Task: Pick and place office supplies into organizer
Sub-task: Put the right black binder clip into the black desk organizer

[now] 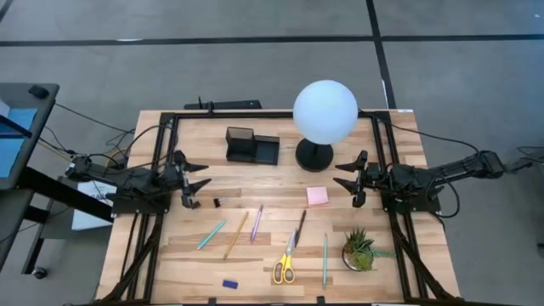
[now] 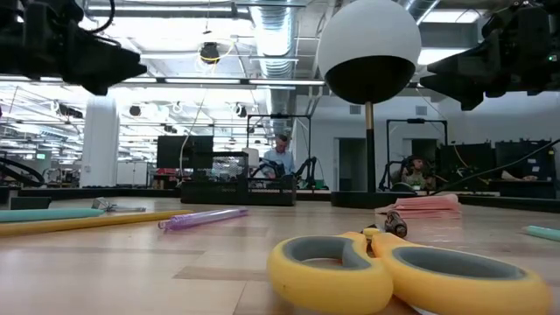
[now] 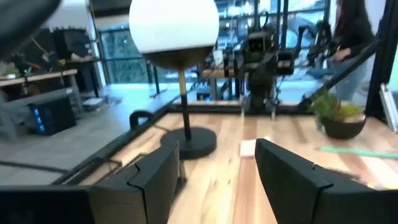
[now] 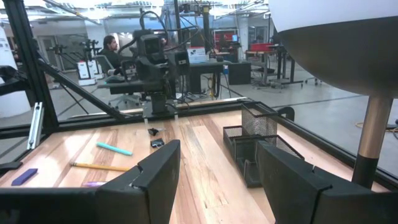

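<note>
The black organizer (image 1: 252,145) stands at the table's far middle. Nearer lie a teal pen (image 1: 212,235), a yellow pencil (image 1: 236,235), a purple pen (image 1: 256,223), a dark pen (image 1: 300,228), a second teal pen (image 1: 325,259), yellow-handled scissors (image 1: 285,263), a pink sticky pad (image 1: 318,196), a blue eraser (image 1: 229,284) and a small black clip (image 1: 217,202). My left gripper (image 1: 202,174) hovers open at the table's left, pointing level toward the right. My right gripper (image 1: 338,174) hovers open at the right, facing it. Neither has anything between its fingers.
A white globe lamp (image 1: 325,111) on a black base (image 1: 314,155) stands between the organizer and my right gripper. A small potted plant (image 1: 359,249) sits near the front right. A black frame (image 1: 170,119) runs round the table. People are in the room beyond.
</note>
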Robot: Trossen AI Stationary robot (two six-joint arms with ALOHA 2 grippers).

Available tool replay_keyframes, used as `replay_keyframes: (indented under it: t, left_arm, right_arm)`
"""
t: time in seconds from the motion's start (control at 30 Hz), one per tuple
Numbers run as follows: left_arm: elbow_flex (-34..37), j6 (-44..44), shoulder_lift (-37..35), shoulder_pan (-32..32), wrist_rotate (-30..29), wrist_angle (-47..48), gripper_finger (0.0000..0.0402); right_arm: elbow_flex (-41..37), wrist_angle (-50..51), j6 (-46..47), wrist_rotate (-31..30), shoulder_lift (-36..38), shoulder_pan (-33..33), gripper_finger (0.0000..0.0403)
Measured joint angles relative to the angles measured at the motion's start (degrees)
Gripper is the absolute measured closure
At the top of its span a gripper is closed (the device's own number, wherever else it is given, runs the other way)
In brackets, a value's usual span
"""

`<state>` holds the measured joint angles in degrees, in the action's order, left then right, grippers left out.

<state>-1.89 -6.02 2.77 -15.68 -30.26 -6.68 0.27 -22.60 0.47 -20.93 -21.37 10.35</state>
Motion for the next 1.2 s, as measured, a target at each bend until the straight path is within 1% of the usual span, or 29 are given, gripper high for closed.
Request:
replay_keyframes:
  t: [0.07,0.13,0.23,0.3,0.37,0.43,0.57,0.63,0.7,0.8,0.9,0.97,1.07,1.13,1.2]
  left_arm:
    - [0.00,-2.99,0.30,0.00,-0.06,-2.88,0.0194]
    - [-0.03,-3.30,0.46,0.00,-0.18,-6.76,0.0194]
    - [-0.15,-0.04,0.70,0.00,-0.21,-8.45,0.0194]
    - [-0.15,4.18,0.70,0.02,0.55,-5.24,0.0194]
    - [0.48,8.42,0.72,0.02,2.34,-1.47,0.0194]
    - [1.22,11.94,0.81,0.03,5.34,1.81,0.0194]
    - [1.27,17.86,3.05,0.02,13.14,0.10,0.0194]
    - [1.29,19.16,3.79,-0.02,14.69,-0.39,0.0194]
    - [1.29,20.08,4.82,-0.02,13.47,0.25,0.0194]
    - [1.22,23.27,7.26,0.02,7.53,-0.14,0.0194]
    - [-0.89,23.79,10.78,0.07,3.20,1.05,0.0194]
    - [-3.17,23.51,13.62,0.04,2.85,0.83,0.0194]
    - [-7.60,23.08,19.12,0.04,3.49,1.69,0.0194]
    - [-11.28,22.72,23.81,0.04,4.05,4.92,0.0194]
    - [-15.15,22.54,28.68,0.04,3.96,10.01,0.0194]
  right_arm:
    - [-0.01,-0.17,0.00,0.00,0.02,0.02,0.0198]
    - [-0.02,-0.17,-0.02,-0.02,0.00,0.02,0.0198]
    - [0.00,-0.65,-0.70,-0.04,0.01,0.02,0.0198]
    - [-0.01,-0.62,-0.04,-0.04,0.00,0.01,0.0198]
    - [0.00,-0.60,2.25,-0.02,0.00,0.02,0.0198]
    - [-0.02,-0.63,3.40,-0.12,0.02,0.01,0.0198]
    - [0.00,-0.05,3.56,-0.13,0.00,0.01,0.0198]
    - [-0.01,-0.05,3.52,-0.13,0.00,-0.19,0.0198]
    - [0.00,-0.13,2.53,-0.16,0.01,-0.86,0.0198]
    - [0.00,-1.51,2.21,-0.17,0.00,-2.56,0.0198]
    - [-0.01,-5.37,2.10,-0.32,0.00,-5.13,0.0198]
    - [0.00,-7.47,2.10,-0.29,0.04,-7.06,0.0198]
    - [0.13,-6.96,2.37,0.13,0.00,-9.40,0.0198]
    - [0.20,-6.25,2.94,1.49,-0.08,-10.34,0.0198]
    - [0.22,-6.46,3.01,4.36,-1.17,-11.00,0.0198]
